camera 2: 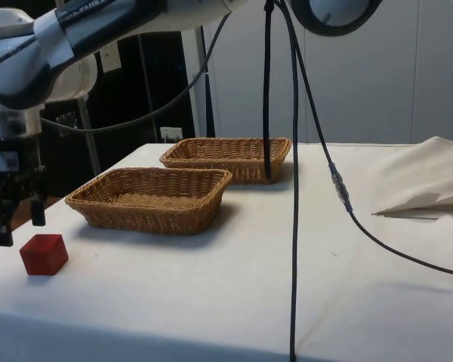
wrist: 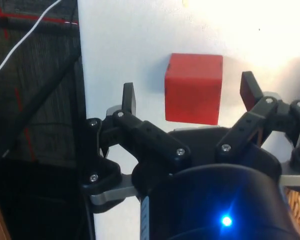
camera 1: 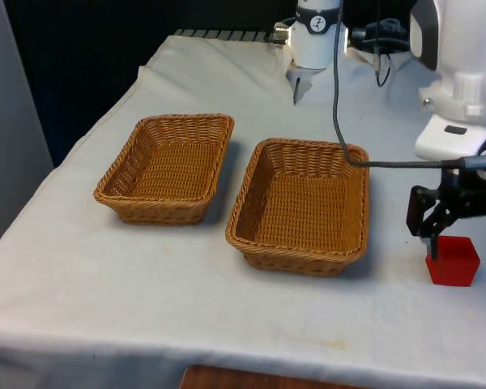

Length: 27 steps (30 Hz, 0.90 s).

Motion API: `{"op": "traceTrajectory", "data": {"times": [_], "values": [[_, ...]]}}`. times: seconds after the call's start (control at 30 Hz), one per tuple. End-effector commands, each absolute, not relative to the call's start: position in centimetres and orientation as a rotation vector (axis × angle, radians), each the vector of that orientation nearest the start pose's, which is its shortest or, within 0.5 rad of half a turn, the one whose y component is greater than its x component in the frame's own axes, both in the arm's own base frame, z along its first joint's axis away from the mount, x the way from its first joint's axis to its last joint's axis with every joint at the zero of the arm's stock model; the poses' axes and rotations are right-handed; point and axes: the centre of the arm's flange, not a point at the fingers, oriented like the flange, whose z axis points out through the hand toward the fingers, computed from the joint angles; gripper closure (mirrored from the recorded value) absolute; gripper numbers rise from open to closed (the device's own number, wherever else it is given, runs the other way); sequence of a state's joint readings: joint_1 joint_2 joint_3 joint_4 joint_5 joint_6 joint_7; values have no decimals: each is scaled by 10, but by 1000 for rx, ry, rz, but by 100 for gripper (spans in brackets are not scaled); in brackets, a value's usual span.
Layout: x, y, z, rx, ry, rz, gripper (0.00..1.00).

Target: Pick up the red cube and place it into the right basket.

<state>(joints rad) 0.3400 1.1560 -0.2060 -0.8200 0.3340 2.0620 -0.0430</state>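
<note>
I see the table (camera 1: 146,308) under its white cloth, carrying two wicker baskets side by side. The basket on the front view's left (camera 1: 166,168) sits a little farther from the near edge, and the basket on the front view's right (camera 1: 300,205) sits just beside it; from what I can see, neither holds anything. In the side view they stand one behind the other, the right basket (camera 2: 149,197) nearer the cube. The arm (camera 2: 68,38) reaches down at the front view's right edge of the table, a black cable (camera 1: 337,89) trailing over the right basket's far corner. My gripper (camera 1: 437,229) hangs just above the table with its jaws spread wide, holding nothing, wider than the cube. The red cube (camera 1: 453,260) rests on the cloth near the table's edge, just right of the right basket and apart from it; from the wrist I see it (wrist: 193,88) between the two fingertips (wrist: 128,98), touching neither
</note>
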Motion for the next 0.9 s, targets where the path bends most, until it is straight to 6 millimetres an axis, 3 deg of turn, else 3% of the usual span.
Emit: {"op": "traceTrajectory", "data": {"times": [0.0, 0.53, 0.87], "values": [[780, 202, 214, -2991, -257, -119, 0], [777, 203, 195, -2997, -301, -94, 0], [770, 216, 179, -3019, -317, -65, 0]]}}
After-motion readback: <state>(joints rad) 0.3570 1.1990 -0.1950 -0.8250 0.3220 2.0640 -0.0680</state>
